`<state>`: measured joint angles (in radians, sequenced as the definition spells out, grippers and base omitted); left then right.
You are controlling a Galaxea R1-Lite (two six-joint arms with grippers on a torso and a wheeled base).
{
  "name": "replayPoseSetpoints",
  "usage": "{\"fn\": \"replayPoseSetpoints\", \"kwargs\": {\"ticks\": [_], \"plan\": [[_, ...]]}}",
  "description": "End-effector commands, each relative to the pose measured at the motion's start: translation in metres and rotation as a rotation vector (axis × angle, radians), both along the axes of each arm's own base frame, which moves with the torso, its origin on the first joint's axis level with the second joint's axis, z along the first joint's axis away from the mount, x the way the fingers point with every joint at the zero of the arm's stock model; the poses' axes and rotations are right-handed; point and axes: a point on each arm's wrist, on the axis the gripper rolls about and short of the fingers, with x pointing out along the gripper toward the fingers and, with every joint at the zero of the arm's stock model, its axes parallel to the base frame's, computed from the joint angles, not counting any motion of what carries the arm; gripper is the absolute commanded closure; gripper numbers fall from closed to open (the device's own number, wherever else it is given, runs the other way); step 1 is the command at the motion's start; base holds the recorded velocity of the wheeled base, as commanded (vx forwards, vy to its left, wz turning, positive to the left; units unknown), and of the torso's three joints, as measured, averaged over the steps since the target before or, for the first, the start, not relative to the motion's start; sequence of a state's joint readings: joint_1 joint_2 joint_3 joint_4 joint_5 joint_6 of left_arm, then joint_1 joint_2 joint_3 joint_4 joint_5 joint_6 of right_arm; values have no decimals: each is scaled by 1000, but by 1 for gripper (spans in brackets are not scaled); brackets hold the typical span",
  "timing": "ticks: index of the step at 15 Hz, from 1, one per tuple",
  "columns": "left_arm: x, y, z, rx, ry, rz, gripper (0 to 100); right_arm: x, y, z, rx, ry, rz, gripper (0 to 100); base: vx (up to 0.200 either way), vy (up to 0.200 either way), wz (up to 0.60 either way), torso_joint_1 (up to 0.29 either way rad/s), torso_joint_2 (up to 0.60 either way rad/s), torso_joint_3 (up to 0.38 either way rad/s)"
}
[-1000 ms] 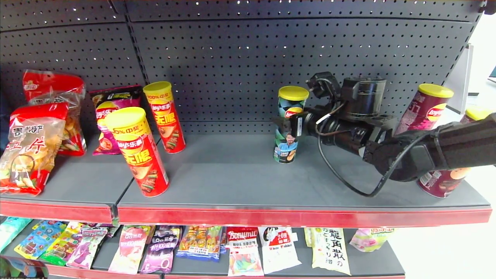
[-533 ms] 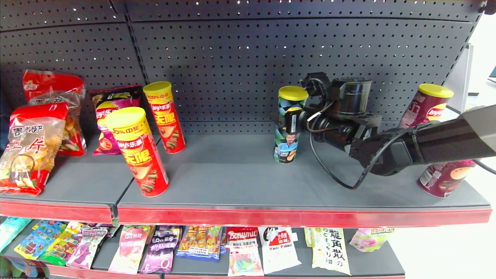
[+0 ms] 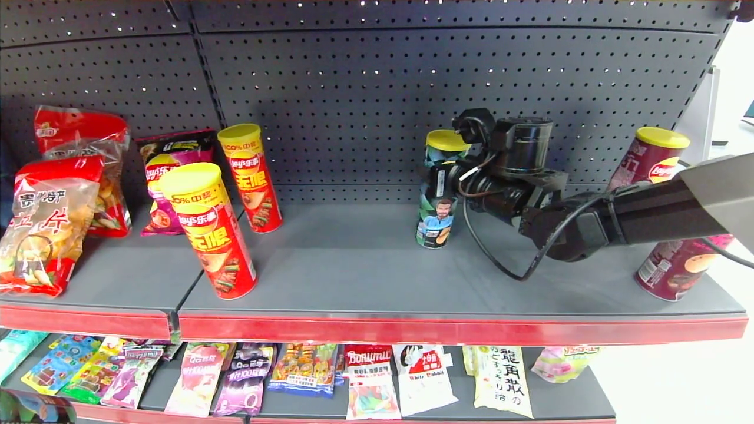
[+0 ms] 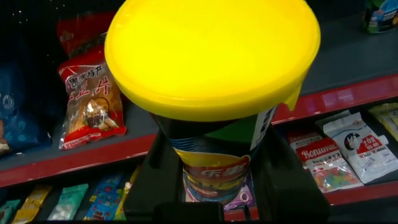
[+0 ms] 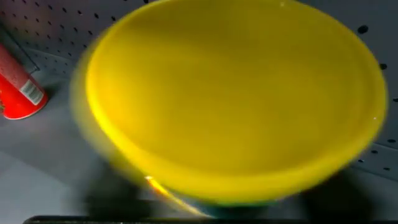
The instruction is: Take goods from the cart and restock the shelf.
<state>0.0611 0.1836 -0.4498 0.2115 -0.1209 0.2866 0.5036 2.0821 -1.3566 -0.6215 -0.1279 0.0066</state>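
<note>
Item, left gripper (image 4: 214, 186): closed around the held canister (image 4: 211, 56), yellow lid towards the wrist, off the shelf (image 3: 353, 265) and out in front of it. Item, red snack bags (image 3: 50, 218), far left, leaning. Item, purple chip bag (image 3: 171, 171), against the back panel. Item, front red canister (image 3: 209, 229) and rear red canister (image 3: 250, 176), both upright and apart. Item, teal canister (image 3: 435, 221), mid-shelf, base on the board. Item, right gripper (image 3: 440, 184): at that canister's upper body; I cannot tell whether it grips or only touches. Item, maroon canister (image 3: 648, 162), behind my right forearm. Handling note, as I judge it: this step is grasping the teal canister. I should confirm the grip is firm before moving it, then draw straight back, low and slow, so neither the cable loop nor my forearm tips the maroon one. The bare stretch between the rear red and teal canisters suits the held one.
</note>
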Motion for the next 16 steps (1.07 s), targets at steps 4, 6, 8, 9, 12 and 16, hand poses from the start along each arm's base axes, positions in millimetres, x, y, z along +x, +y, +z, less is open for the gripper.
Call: {"fn": "replayPoseSetpoints", "kwargs": {"ticks": [4,6,8,9,12,16], "plan": [[1,0,-3,0,7,2,100,-18,15,9,1,-10,-18,100,0,0,0,0,0,0],[0,0,-4,0,4,2,100,-42,18,22,-1,-24,-42,100,0,0,0,0,0,0],[0,0,-4,-2,7,0,100,-65,16,23,-23,-8,-69,100,0,0,0,0,0,0],[1,0,-5,-2,13,0,100,-78,13,20,-35,8,-77,100,0,0,0,0,0,0],[3,0,-9,-3,24,-2,100,-98,6,16,-59,27,-115,100,0,0,0,0,0,0],[3,0,-10,-3,27,-3,100,-109,12,15,-39,37,-115,100,0,0,0,0,0,0]]}}
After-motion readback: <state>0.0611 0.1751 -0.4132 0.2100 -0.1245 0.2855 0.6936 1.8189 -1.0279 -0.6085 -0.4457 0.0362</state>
